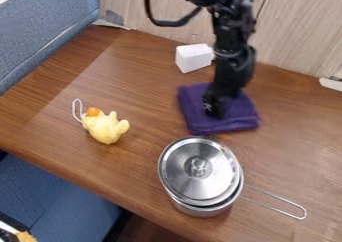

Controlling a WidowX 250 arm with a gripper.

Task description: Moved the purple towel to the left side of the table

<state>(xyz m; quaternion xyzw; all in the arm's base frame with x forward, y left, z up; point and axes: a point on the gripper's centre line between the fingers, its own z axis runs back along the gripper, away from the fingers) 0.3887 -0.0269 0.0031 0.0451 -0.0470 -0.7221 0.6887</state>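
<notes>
My gripper is down at the purple towel, beside the lidded pot, likely to take cloth for the leftward move. Whether it's spread or pinching, I can't tell.

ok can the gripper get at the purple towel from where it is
Probably yes: the gripper hangs right over the folded purple towel, and nothing lies on top; the pot sits just beyond its near edge.
</notes>
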